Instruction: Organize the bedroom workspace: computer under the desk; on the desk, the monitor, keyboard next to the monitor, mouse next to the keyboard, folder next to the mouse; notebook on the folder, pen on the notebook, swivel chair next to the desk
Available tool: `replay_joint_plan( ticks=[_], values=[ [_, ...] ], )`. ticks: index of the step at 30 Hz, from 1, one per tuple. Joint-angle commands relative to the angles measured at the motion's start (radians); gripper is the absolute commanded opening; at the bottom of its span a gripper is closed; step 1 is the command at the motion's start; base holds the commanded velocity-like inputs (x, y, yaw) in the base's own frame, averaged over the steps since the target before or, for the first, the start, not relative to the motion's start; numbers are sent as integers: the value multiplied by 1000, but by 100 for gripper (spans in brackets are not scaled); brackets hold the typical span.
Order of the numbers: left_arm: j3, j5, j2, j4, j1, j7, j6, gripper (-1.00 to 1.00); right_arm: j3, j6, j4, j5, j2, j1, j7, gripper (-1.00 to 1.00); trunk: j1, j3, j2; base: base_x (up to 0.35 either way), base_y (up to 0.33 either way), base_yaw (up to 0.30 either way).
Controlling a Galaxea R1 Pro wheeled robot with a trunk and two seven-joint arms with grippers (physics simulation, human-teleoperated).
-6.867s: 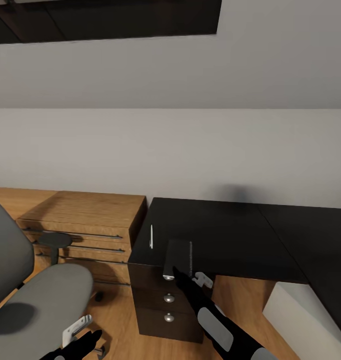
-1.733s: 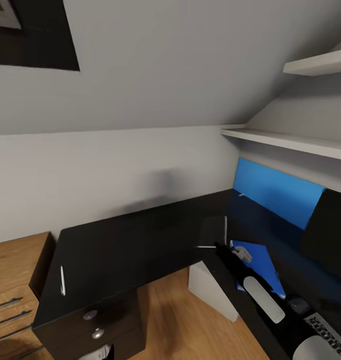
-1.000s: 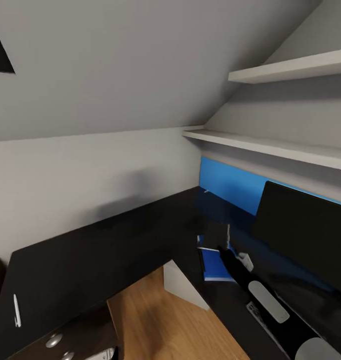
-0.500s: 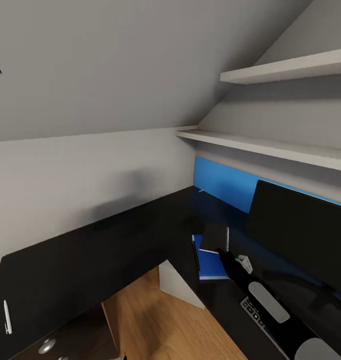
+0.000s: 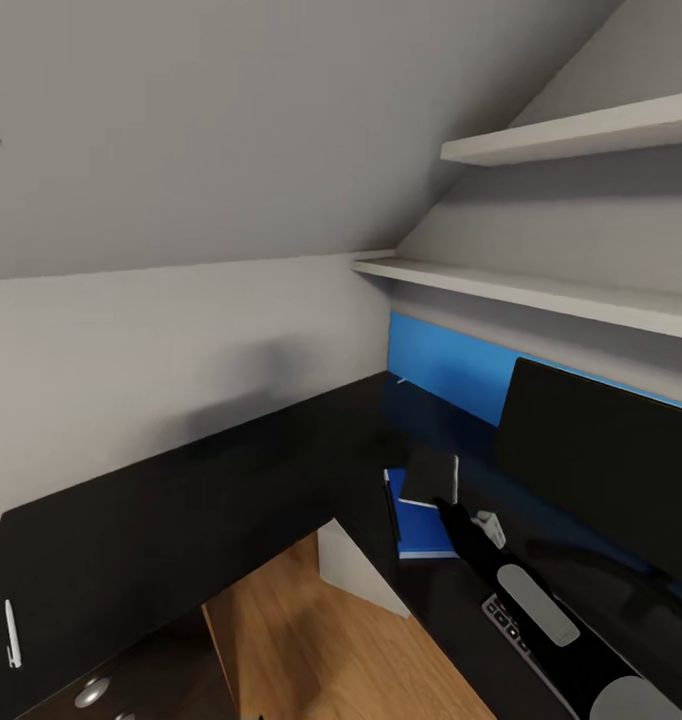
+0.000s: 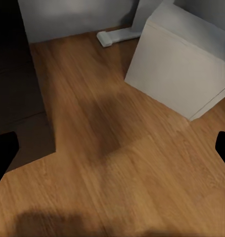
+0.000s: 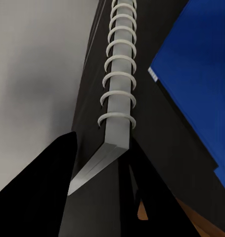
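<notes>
My right gripper point(image 5: 443, 502) is shut on the grey spiral-bound notebook point(image 5: 429, 477), holding it just over the bright blue folder point(image 5: 417, 527) on the black desk point(image 5: 231, 480). In the right wrist view its fingers point(image 7: 53, 182) pinch the notebook point(image 7: 117, 94) at one corner, with the folder point(image 7: 201, 74) behind. The black monitor point(image 5: 601, 470) stands at the right and the keyboard point(image 5: 509, 625) lies in front of it. The white pen point(image 5: 11, 634) lies on the desk's far left end. The computer point(image 5: 356, 570) stands under the desk. My left gripper point(image 6: 112, 153) is open over the floor beside the computer point(image 6: 181, 64). Mouse and swivel chair are out of view.
Two white shelves point(image 5: 541, 290) and a sloped ceiling hang over the desk's right wing, with a blue wall panel point(image 5: 446, 375) behind it. Silver drawer knobs point(image 5: 91, 690) show at the lower left. Wooden floor point(image 5: 311, 650) lies inside the L; a dark drawer unit point(image 6: 13, 74) borders it.
The view has swung right from the drawer end to the monitor wing, and my right gripper has carried the notebook there, over the folder. In the last half second almost nothing moves.
</notes>
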Motion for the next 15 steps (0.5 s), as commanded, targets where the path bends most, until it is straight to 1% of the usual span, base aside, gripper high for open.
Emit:
replay_joint_plan(
  ticks=[1,6,15],
  values=[
    [-8,5,1,-1,-1,9,-5,100,3,0,2,-10,-1,-1,3,-100,4,-5,-9,0,0,0],
    [-7,3,-1,-1,-1,11,-6,100,3,-1,17,-9,-1,-1,4,-100,23,-20,-44,0,0,0],
    [-9,0,-3,-1,-1,37,-6,100,3,-2,24,-9,-1,-1,6,-100,58,-49,-107,0,0,0]
  ],
)
